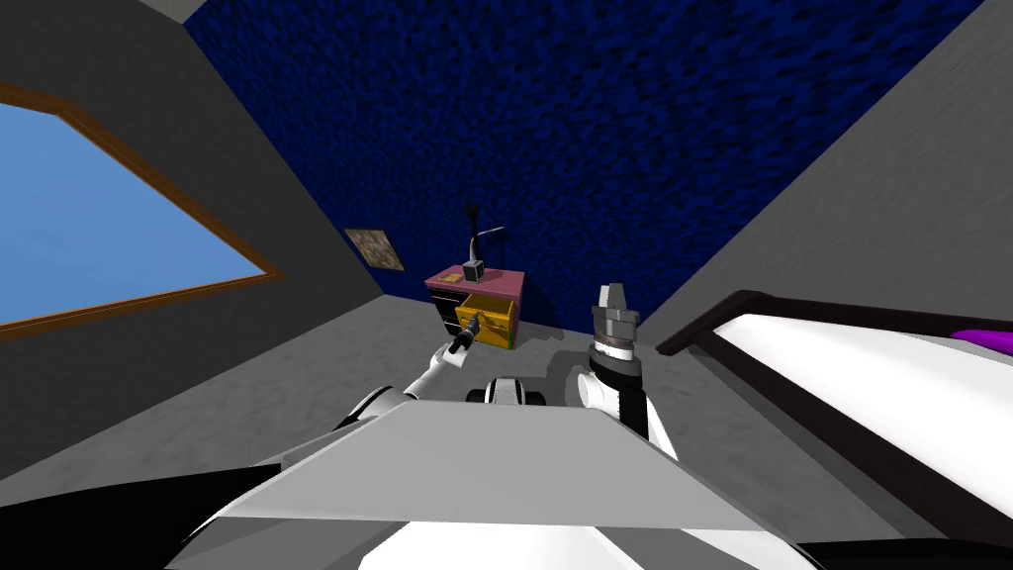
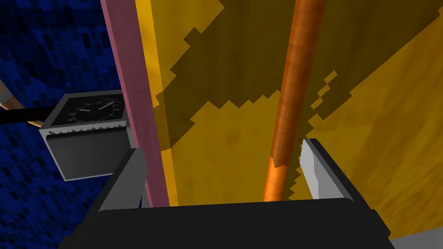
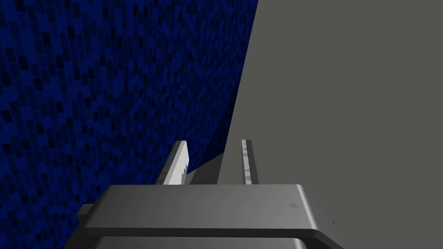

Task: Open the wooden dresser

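Dresser [image 1: 477, 281] sits mid-frame in head view against the blue wall: pink top, yellow wood front. One yellow drawer [image 1: 489, 315] already stands out from the body, so opening looks part done at least.

L gripper [image 2: 220, 147] is right at that drawer front. Jaws apart, orange bar handle [image 2: 289, 95] running between them, closer to one finger than the other, not clamped. Small dark clock [image 2: 88, 129] sits on the dresser top just beside.

R gripper [image 1: 613, 294] is held up, right of centre in head view, well apart from the dresser; jaws close together, holding nothing.

Step, as I read it: at the handle w/ no grip on it. Can't tell if drawer is at full travel. If more opening is wanted, next move = centre jaws on the bar, close on it, pull straight back along the drawer's line. An off-axis pull could bind the drawer or slip the bar. If it counts as open enough, just back the L arm off w/o knocking the front.
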Controlling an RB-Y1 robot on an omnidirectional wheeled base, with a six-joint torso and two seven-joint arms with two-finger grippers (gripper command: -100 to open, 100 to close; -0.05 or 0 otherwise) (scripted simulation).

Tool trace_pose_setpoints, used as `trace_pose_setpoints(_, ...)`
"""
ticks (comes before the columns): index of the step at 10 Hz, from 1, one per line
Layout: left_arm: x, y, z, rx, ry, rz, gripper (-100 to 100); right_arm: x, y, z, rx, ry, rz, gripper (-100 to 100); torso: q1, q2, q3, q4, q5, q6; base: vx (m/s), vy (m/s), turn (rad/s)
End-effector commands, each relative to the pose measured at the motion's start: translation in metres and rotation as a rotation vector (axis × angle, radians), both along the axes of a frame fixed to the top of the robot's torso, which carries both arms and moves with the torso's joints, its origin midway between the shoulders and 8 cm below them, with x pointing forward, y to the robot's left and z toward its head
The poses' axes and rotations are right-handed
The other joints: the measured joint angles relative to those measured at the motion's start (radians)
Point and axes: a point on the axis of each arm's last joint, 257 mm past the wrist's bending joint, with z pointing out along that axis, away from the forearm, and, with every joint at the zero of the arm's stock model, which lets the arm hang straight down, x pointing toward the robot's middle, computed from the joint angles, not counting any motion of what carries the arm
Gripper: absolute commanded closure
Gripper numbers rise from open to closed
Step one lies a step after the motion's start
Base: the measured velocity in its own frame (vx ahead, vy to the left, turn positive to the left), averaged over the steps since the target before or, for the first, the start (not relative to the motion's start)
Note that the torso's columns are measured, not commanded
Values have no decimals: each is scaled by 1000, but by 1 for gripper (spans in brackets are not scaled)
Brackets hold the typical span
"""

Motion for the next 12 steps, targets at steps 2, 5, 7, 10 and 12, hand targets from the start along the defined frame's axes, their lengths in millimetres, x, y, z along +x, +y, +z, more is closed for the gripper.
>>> trace_pose_setpoints(2,21,-2,21,-2,1,4,-100,0,0,0,0,0,0,0,0,4,3,1,0,0,-60,0,-10)
trace_pose_setpoints(5,33,-2,33,-2,1,6,-100,0,0,0,0,0,0,0,-1,7,4,6,-1,0,-53,8,-4)
trace_pose_setpoints(7,26,-1,20,2,23,9,0,0,0,0,0,0,0,0,-2,8,5,6,-2,0,-8,3,-3)
trace_pose_setpoints(10,23,0,16,4,33,11,0,0,0,0,0,0,0,0,-1,5,3,3,-1,0,0,0,0)
trace_pose_setpoints(12,22,1,14,5,36,12,0,0,0,0,0,0,0,0,0,4,3,2,0,0,0,0,0)
